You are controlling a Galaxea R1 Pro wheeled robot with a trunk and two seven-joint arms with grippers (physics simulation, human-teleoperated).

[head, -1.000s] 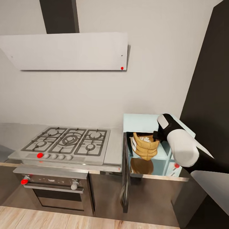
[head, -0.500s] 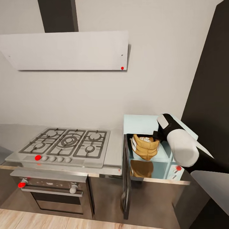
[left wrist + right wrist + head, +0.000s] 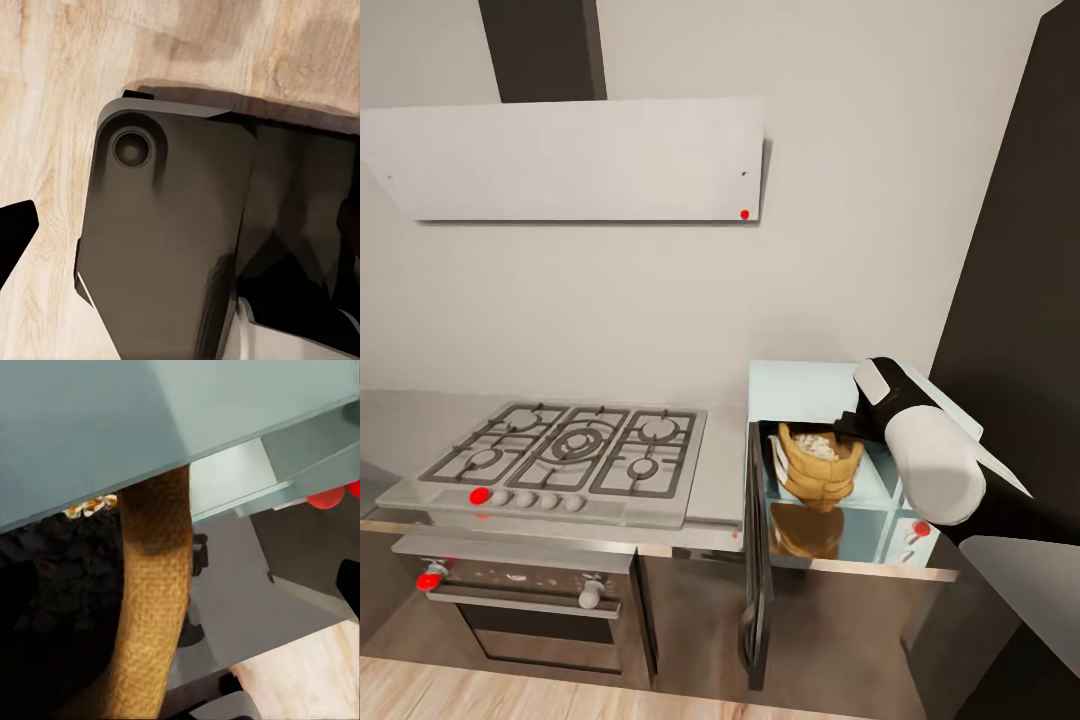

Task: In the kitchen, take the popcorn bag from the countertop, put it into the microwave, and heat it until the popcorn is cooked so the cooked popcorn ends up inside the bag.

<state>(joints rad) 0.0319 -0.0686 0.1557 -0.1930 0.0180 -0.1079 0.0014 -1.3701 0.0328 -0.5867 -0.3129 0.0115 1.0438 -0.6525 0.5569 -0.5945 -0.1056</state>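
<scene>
You've got the popcorn bag (image 3: 818,468) sitting in the mouth of the microwave (image 3: 830,385), door swung wide toward the gas hob (image 3: 575,447), with whitish popcorn (image 3: 818,445) showing at its rolled rim. Your right arm reaches in from the side, I'd guess to slip the bag under the microwave's top, but the right gripper (image 3: 847,428) is tucked behind the bag, with its fingers spread either side of the rim, not pinching it. The left wrist camera just looks down at the wooden floor (image 3: 45,90), and the fingers at the edges of its view show that hand is open and empty.
</scene>
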